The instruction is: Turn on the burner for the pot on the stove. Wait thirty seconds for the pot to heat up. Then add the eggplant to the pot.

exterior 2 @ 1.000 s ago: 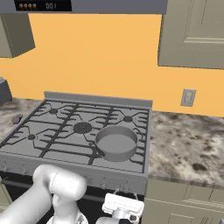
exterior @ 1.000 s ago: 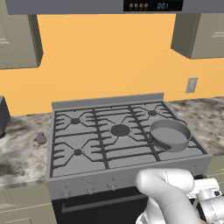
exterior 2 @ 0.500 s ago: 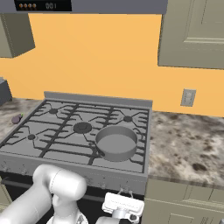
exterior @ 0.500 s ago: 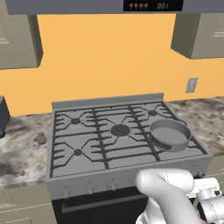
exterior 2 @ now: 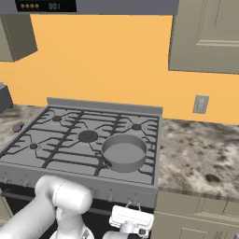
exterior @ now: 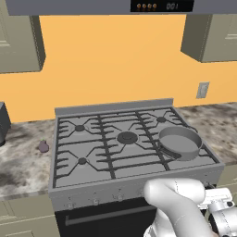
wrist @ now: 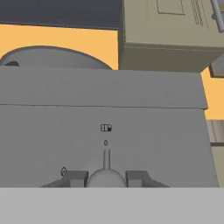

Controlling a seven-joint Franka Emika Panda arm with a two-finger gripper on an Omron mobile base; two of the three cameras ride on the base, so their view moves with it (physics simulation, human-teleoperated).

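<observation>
The grey stove (exterior: 115,184) has the shallow grey pot (exterior: 179,142) on its front right grate, also seen as the pot (exterior 2: 123,152) from the other side. The burner under it is hidden by the pot. In the hand view my gripper (wrist: 106,178) is low at the stove's front panel (wrist: 105,127), with its dark fingers (wrist: 72,178) pressed against both sides of a round knob (wrist: 106,175), shut on it. The pot's rim (wrist: 52,57) shows above the panel. The small purple eggplant (exterior: 43,146) lies on the left counter beside the stove, the same eggplant (exterior 2: 17,127) at far left.
Speckled stone counter (exterior 2: 200,154) runs right of the stove and more counter (exterior: 23,162) to its left. A dark appliance (exterior: 3,121) stands at the far left. Other knobs (exterior: 95,202) line the stove front. Cabinets (exterior 2: 205,37) hang above, and a wall outlet (exterior 2: 200,103) sits behind.
The fingers have drawn in from wide open onto the knob. The arm and the base have barely moved, and the pot and eggplant lie where they were.
</observation>
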